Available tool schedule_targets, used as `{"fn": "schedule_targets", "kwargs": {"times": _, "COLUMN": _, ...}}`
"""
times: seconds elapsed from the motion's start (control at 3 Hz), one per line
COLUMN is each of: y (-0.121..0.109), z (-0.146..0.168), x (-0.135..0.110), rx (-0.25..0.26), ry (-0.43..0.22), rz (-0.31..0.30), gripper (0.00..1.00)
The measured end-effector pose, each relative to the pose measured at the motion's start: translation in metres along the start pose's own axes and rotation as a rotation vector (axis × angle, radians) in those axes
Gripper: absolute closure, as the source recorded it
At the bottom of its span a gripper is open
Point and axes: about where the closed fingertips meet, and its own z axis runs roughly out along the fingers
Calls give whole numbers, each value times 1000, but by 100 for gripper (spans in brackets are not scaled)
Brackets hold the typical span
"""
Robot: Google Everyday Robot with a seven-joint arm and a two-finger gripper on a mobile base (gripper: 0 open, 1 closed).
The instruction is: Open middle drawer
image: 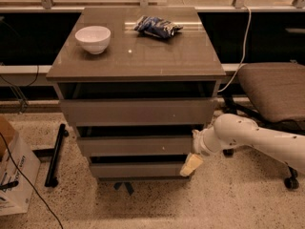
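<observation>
Three drawers are sitting in the cabinet (143, 61); the middle drawer (136, 145) is waiting second from the top. The gripper (191, 164) is hanging by its right corner, and I cannot tell its grip. It is looking stiff, smooth and handleless, so hooking its top edge seems best.

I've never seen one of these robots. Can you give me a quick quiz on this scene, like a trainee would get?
1. True or false: the white bowl lies inside a drawer.
2. Where is the gripper? A) over the bowl; B) at the cabinet's lower right, just below the middle drawer's right end; C) behind the cabinet.
3. How many drawer fronts does the cabinet show?
Key: 1 false; 2 B; 3 three.
</observation>
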Motion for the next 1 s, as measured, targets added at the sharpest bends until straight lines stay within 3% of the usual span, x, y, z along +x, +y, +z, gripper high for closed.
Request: {"fn": "schedule_targets", "kwargs": {"times": 1.0, "y": -27, "z": 84, "x": -3, "rx": -59, "ry": -4, "rz": 11, "gripper": 0}}
